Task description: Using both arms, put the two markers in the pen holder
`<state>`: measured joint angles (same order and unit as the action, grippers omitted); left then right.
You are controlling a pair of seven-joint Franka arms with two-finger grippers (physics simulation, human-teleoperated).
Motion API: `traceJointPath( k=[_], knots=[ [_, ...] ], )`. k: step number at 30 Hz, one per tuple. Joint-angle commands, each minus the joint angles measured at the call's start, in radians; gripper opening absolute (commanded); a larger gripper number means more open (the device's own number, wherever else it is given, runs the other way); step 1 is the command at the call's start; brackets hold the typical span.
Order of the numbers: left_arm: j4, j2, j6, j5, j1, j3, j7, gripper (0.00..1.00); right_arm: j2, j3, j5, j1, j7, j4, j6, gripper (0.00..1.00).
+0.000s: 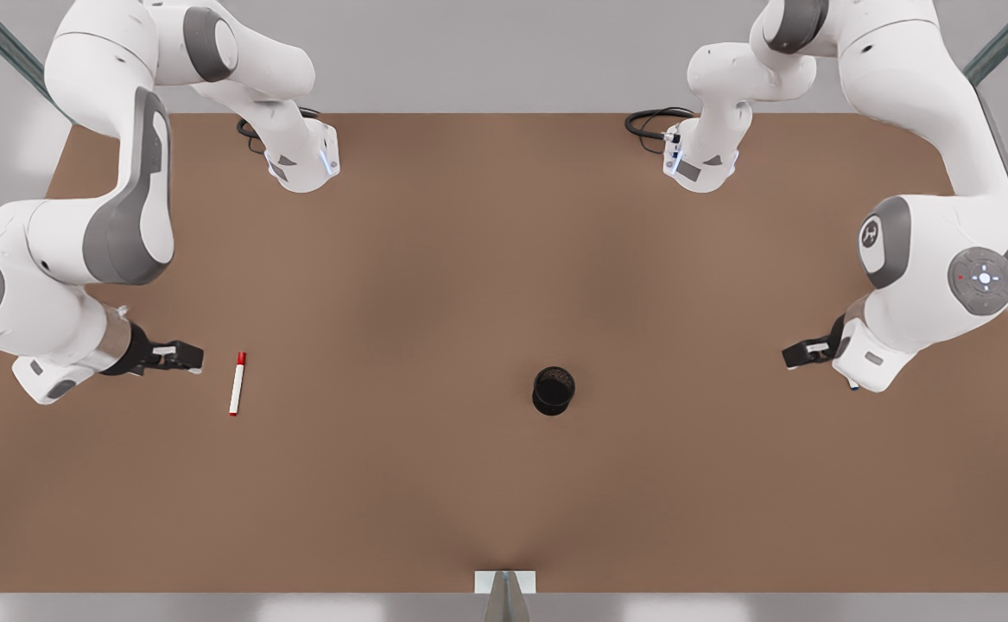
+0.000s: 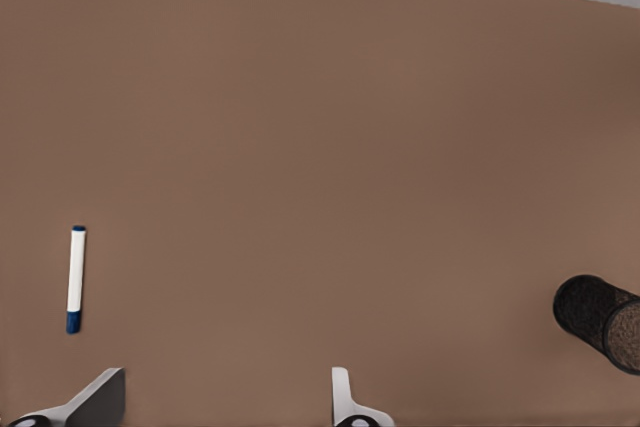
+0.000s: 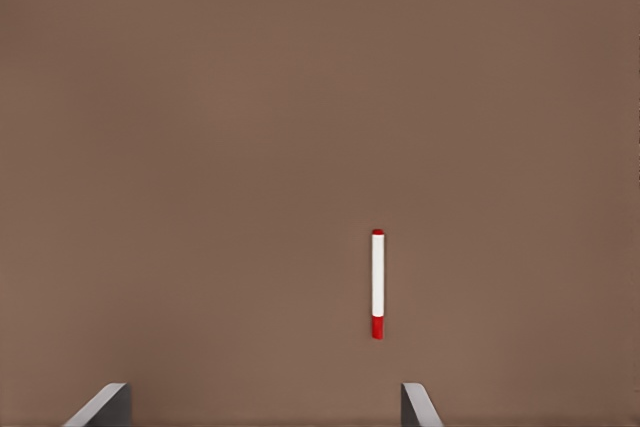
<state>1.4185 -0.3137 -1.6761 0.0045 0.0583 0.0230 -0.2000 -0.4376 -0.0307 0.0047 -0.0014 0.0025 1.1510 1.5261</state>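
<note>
Two arms are out over the brown table (image 1: 434, 484), and nothing is picked up. On the front view's left, the right gripper (image 1: 182, 356) hangs just beside the red marker (image 1: 237, 383), which lies flat on the table, untouched. From the right wrist view, that marker (image 3: 378, 284) sits ahead of the fingers (image 3: 418, 409), and they are spread wide with bare table between them.

Over on the front view's right, the left gripper (image 1: 801, 353) hovers low, with the blue marker (image 1: 853, 386) tucked mostly under the arm, just a blue end peeking out. The left wrist view gives it in full: the blue marker (image 2: 75, 279) lying flat, off to one side of the fingers (image 2: 345, 402), which are also parted wide and holding nothing.

The holder (image 1: 553, 390) stands upright near the table's middle, between the two grippers and well apart from both markers. It shows at the edge of the left wrist view too (image 2: 600, 322).
</note>
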Motion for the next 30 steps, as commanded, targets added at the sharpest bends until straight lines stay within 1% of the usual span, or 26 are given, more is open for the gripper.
traceJointPath(
  k=[1,2,6,7,8,9,11,13,15,16,17,19,24,30],
  knots=[
    [-0.001,-0.007,-0.011,0.003,-0.002,0.0,0.249,1.0,-0.001,-0.002,0.0,-0.003,-0.003,-0.001,0.005,1.0],
    [-0.001,-0.01,-0.011,0.005,-0.006,0.001,0.258,1.0,-0.001,-0.002,0.0,-0.005,-0.003,-0.001,0.005,1.0],
    [0.016,-0.134,-0.174,-0.041,-0.227,0.003,0.49,1.0,-0.001,0.0,-0.003,-0.009,0.002,-0.001,0.002,1.0],
    [0.031,-0.159,-0.208,-0.043,-0.259,0.003,0.527,1.0,-0.001,0.0,-0.003,-0.003,0.01,0.001,-0.006,1.0],
    [0.092,-0.16,-0.273,-0.043,-0.29,0.003,0.536,1.0,0.002,0.0,0.0,-0.015,0.001,0.021,-0.009,1.0],
    [0.154,-0.16,-0.344,-0.043,-0.311,0.003,0.548,1.0,-0.004,-0.006,0.006,-0.049,-0.015,0.045,0.051,1.0],
    [0.249,-0.159,-0.448,-0.043,-0.334,0.005,0.613,1.0,-0.038,-0.006,0.011,-0.062,-0.026,0.078,0.13,1.0],
    [0.298,-0.162,-0.468,-0.043,-0.357,0.005,0.613,1.0,-0.068,-0.008,0.008,-0.062,-0.026,0.133,0.227,1.0],
    [0.318,-0.174,-0.487,-0.043,-0.38,0.005,0.613,1.0,-0.118,-0.04,0.008,-0.048,-0.013,0.182,0.319,1.0],
    [0.318,-0.182,-0.488,-0.041,-0.396,0.005,0.614,1.0,-0.124,-0.043,0.006,-0.046,-0.013,0.26,0.416,1.0],
    [0.318,-0.189,-0.494,-0.04,-0.396,0.005,0.62,1.0,-0.127,-0.043,0.008,-0.042,-0.01,0.3,0.462,1.0],
    [0.352,-0.211,-0.565,-0.04,-0.431,0.005,0.683,1.0,-0.188,-0.04,0.006,-0.06,-0.009,0.305,0.473,1.0],
    [0.375,-0.277,-0.675,-0.035,-0.451,0.005,0.792,1.0,-0.199,-0.04,0.0,-0.092,-0.009,0.358,0.483,1.0],
    [0.375,-0.297,-0.709,-0.017,-0.451,0.005,0.863,1.0,-0.216,-0.04,-0.006,-0.115,-0.03,0.36,0.502,1.0]
  ],
)
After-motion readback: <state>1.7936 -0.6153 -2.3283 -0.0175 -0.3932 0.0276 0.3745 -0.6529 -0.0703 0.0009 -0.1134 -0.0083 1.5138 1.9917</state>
